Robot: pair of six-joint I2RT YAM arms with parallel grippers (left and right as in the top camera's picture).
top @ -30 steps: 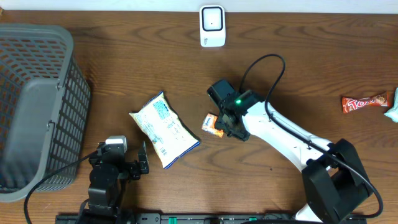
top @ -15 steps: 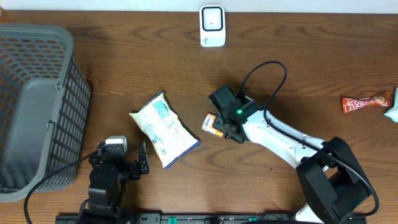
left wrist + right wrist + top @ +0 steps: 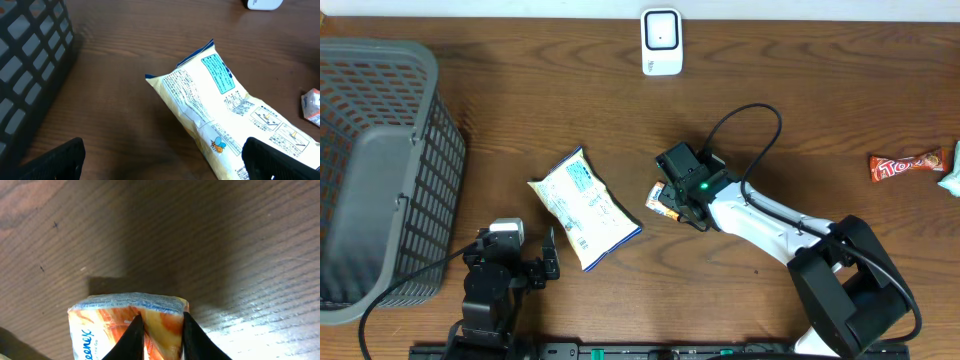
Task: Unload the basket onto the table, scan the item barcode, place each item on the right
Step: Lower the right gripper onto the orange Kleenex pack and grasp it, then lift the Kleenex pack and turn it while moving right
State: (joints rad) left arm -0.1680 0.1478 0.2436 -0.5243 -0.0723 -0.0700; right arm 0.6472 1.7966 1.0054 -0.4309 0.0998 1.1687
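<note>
Since a second ago, the right claw (image 3: 161,332) has drawn its fingers in on the tissue pack (image 3: 661,200), and its wrist has edged closer over it.

Far off to the left claw's (image 3: 170,164) left side we see the grey basket (image 3: 380,170); that claw hangs above the table (image 3: 520,110) with its fingers spread wide and nothing between them. The snack bag (image 3: 584,207) lies flat just ahead of it, between the two claws. The white scanner (image 3: 661,42) stands well beyond the right claw, at the table's far edge. The right claw is pinching the orange tissue pack, which lies on the wood directly under its fingertips. A red candy bar (image 3: 910,165) lies well apart to that claw's right.
</note>
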